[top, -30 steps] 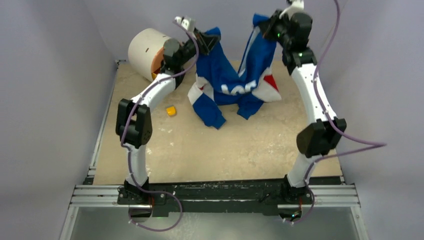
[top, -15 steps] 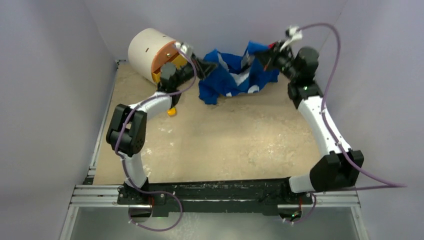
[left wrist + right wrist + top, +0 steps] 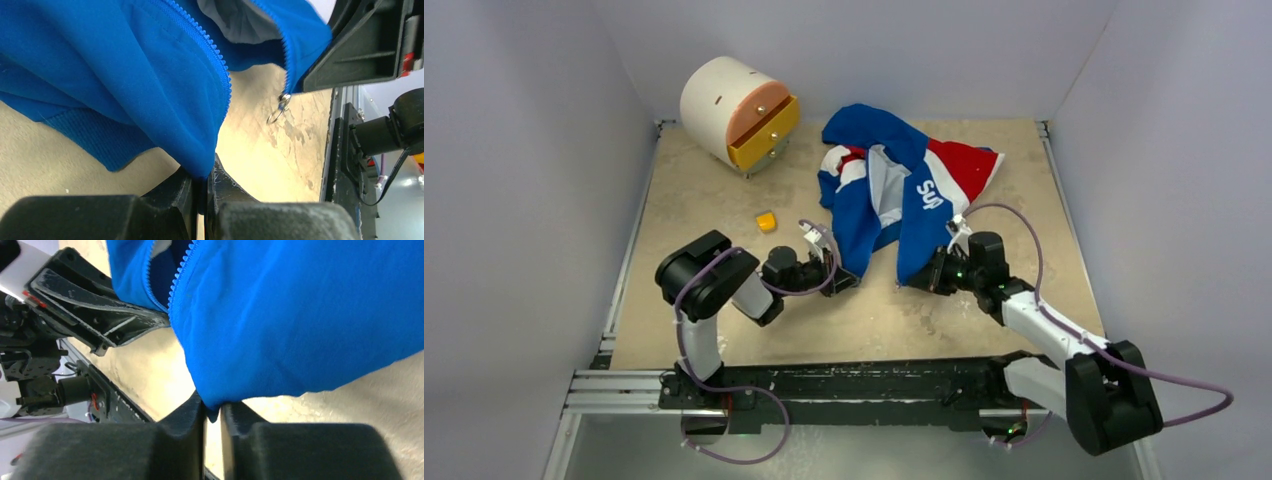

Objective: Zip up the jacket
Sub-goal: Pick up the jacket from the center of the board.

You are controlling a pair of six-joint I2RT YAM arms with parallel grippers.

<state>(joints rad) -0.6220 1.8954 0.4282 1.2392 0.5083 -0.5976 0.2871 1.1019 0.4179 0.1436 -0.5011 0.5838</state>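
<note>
The royal-blue jacket [image 3: 894, 185] with white and red panels lies spread on the table, its front open and its bottom hem towards me. My left gripper [image 3: 842, 277] is shut on the left bottom corner of the jacket [image 3: 150, 80], low over the table. My right gripper [image 3: 922, 279] is shut on the right bottom corner of the jacket [image 3: 300, 315]. The zipper teeth [image 3: 212, 50] run along the left edge. A metal zipper pull [image 3: 279, 111] hangs from the other edge, beside the right gripper's black body.
A white cylindrical drawer unit [image 3: 734, 110] with a yellow drawer lies at the back left. A small yellow block [image 3: 767, 221] sits left of the jacket. Grey walls close in the sides and back. The black rail [image 3: 854, 385] runs along the near edge.
Both arms have come down and back towards me from high at the rear. The jacket, hanging in the air before, now lies spread on the table with its bottom corners held.
</note>
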